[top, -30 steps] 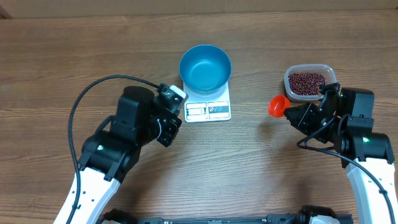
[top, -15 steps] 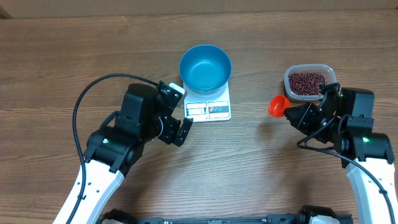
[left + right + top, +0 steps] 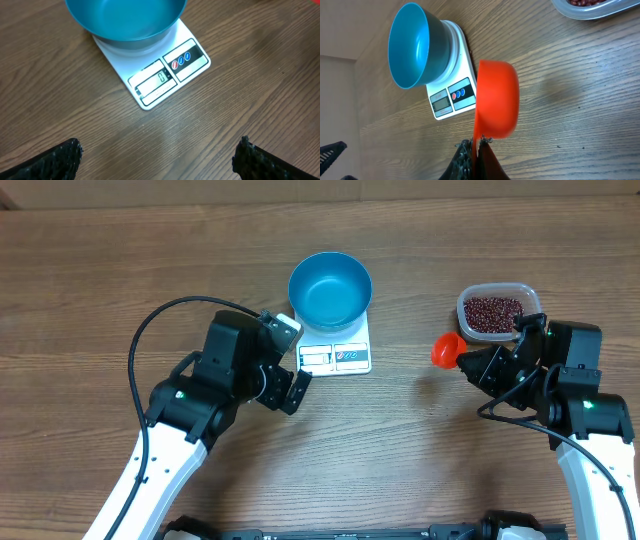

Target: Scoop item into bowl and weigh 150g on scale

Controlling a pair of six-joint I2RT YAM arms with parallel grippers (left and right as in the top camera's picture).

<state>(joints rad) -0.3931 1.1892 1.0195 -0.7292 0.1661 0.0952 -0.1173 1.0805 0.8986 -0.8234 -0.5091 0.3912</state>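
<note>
Your left gripper [image 3: 159,159] stands wide open, jaws spread over bare table [image 3: 280,100] just in front of the scale [image 3: 150,82], whose display reads zero. The blue bowl [image 3: 330,288] sits on the scale's far half, leaving the display and buttons uncovered. Over on your right, the right gripper [image 3: 470,364] is clamped tight on the handle of an orange scoop [image 3: 446,349], which hangs between the scale and the clear tub [image 3: 527,294]. The beans [image 3: 489,313] lie heaped in that tub, near the right arm and well apart from the bowl.
</note>
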